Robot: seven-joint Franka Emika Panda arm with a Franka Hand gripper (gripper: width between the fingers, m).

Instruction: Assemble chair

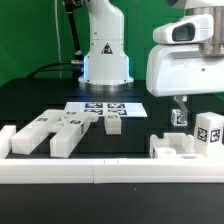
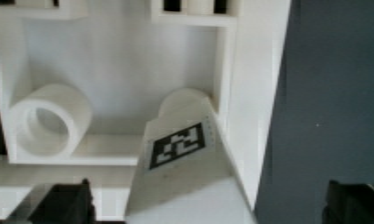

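gripper (image 2: 205, 204) is spread wide, with a tagged white piece between the fingers as far as the wrist view shows. it hangs right over the chair parts (image 1: 176, 146) on the exterior view's right, next to a tagged block (image 1: 209, 131). up close i can see a round peg (image 2: 51, 122) and a tagged wedge (image 2: 180, 146) sitting against a white wall. my guess is this stuff is stiff, light, matte plastic, so not slippery or fragile. probably best pinched across two flat parallel sides, not on the peg. more bars (image 1: 62, 133) lie well apart on the exterior view's left, near the marker board (image 1: 105, 107). the rail (image 1: 100, 172) runs along the front. the tagged block stands just beside the parts, so a wide hand coming down could bump it.
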